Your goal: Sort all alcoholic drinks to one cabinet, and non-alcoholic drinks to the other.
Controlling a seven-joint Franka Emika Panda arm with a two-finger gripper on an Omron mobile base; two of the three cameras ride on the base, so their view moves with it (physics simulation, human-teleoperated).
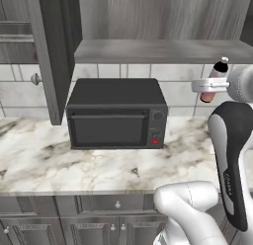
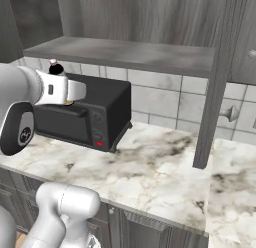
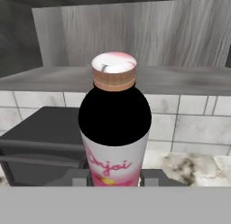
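The pink bottle (image 3: pixel 115 128) stands upright in the hand (image 3: pixel 115 178), its dark shoulder and pale cap rising above the fingers, whose grey pads (image 3: pixel 80 179) press against the label on either side low on the body. Gripped low and kept vertical like this, the bottle can probably be set down on its base without tipping. In the left base view the same bottle (image 1: pixel 216 76) shows pinched at the end of the arm, leaning a little there, with its black top uppermost.

Ahead of the hand and at about the level of the bottle's neck runs the grey shelf floor of an open wall cabinet (image 3: pixel 189 78), its wood-grain back wall beyond. The bottle is held in the air short of that shelf, not yet over it; as a non-alcoholic drink it looks bound for this cabinet, so the lift to shelf height makes sense.

Below and ahead of the hand sits a black toaster oven (image 1: pixel 116 113) on the marble counter (image 1: pixel 59 165), against the tiled wall. The cabinet's dark door (image 1: pixel 52 51) hangs open to the left of the hand, leaving the way in clear.
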